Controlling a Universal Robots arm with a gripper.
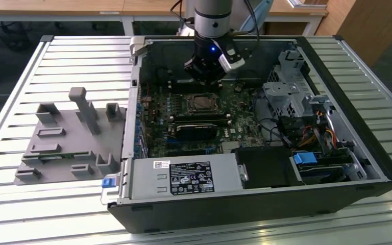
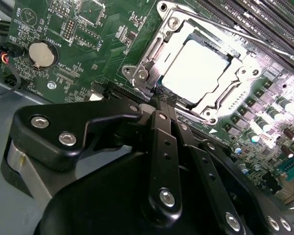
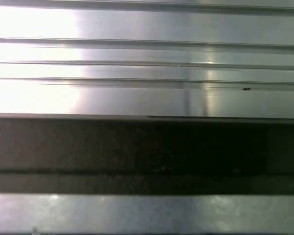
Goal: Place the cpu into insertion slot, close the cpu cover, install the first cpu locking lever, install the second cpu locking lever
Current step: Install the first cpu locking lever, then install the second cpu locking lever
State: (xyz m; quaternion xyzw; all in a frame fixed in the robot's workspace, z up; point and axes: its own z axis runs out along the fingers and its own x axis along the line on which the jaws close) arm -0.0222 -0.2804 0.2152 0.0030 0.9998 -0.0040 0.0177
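Exterior view: you have a slatted metal worktop [image 1: 19,76] carrying an open computer case [image 1: 359,153] toward its right edge and a grey fixture block [image 1: 67,138] toward its left edge. Inside the case lies the green motherboard [image 1: 156,130]. Your arm [image 1: 212,20] comes straight down from the worktop's far edge into the case, with the case's far wall just behind it and open room toward the near edge. The tool [image 2: 161,100] hangs just beside the far rim of the insertion slot [image 1: 201,103]. In the second wrist view its black fingers [image 2: 162,147] stand narrow, pressed together with nothing between them, the tips at the socket's edge. The cpu [image 2: 196,73] sits in the slot, and the cpu cover [image 2: 235,90] lies down flat around it.
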